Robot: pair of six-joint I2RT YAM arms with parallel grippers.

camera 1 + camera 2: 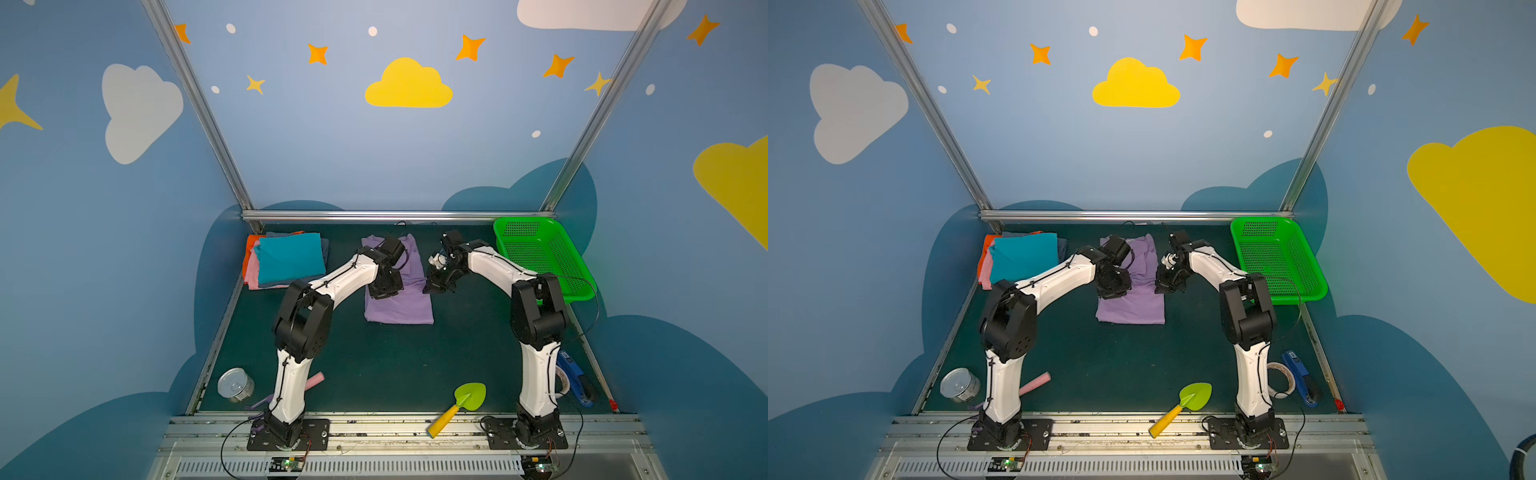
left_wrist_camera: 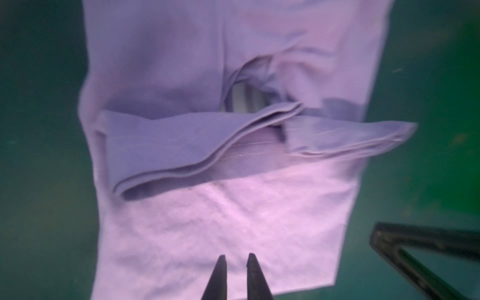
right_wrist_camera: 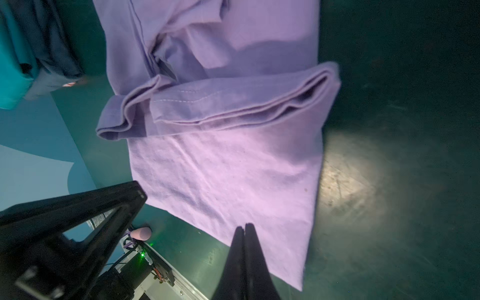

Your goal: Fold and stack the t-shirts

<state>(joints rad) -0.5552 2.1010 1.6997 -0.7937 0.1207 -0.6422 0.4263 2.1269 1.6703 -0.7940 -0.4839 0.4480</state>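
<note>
The lavender tee (image 1: 399, 305) lies mid-table toward the back. Its long axis runs front to back, with the collar end near the back rail (image 1: 395, 215). A folded band crosses its middle. Bare mat (image 1: 395, 365) lies open in front and at both sides. The left gripper (image 2: 236, 255) hovers over it, jaws slightly apart, empty. The right gripper (image 3: 244, 226), at its right edge, is closed on nothing. The stack (image 1: 291, 257) sits back left and the basket (image 1: 521, 228) back right.

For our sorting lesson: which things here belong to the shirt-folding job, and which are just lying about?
Job: lavender t-shirt; stack of folded tees.
Lying about: green basket; tin can; toy shovel; pink stick; blue tool.
</note>
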